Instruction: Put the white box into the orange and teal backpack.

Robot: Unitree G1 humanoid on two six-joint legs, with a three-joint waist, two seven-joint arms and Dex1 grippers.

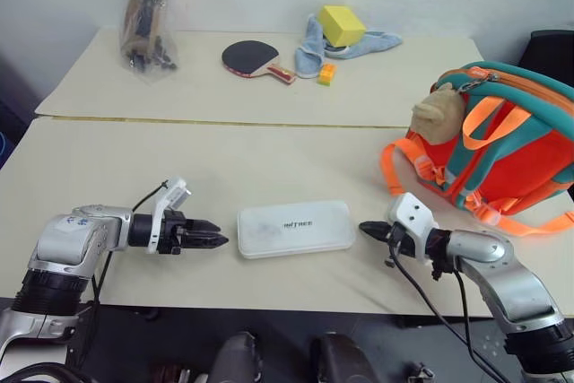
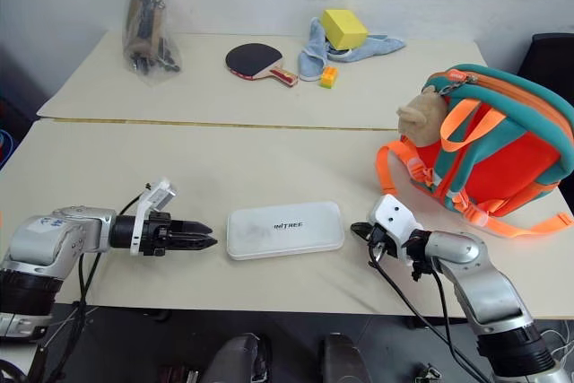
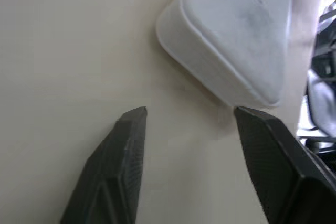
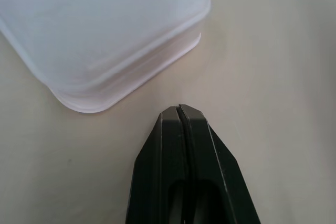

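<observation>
The white box [image 1: 294, 228] lies flat on the near table between my two grippers, dark lettering on its lid. My left gripper [image 1: 220, 239] sits just off the box's left end, open, with nothing between its fingers; the left wrist view shows the box's corner [image 3: 236, 35] just past one fingertip [image 3: 247, 116]. Level with the box's right end is my right gripper [image 1: 366, 229], shut and empty, its tip a short gap from the box's corner [image 4: 100, 30]. The orange and teal backpack [image 1: 511, 159] stands at the right, with a tan plush charm [image 1: 437, 111] on its front.
On the far table are a red-and-black paddle [image 1: 251, 58], a blue cloth [image 1: 314, 47] with a yellow cube [image 1: 341, 24] on it, a small orange block [image 1: 326, 73] and a clear bag of parts [image 1: 148, 24]. A seam [image 1: 224, 121] joins the two tables.
</observation>
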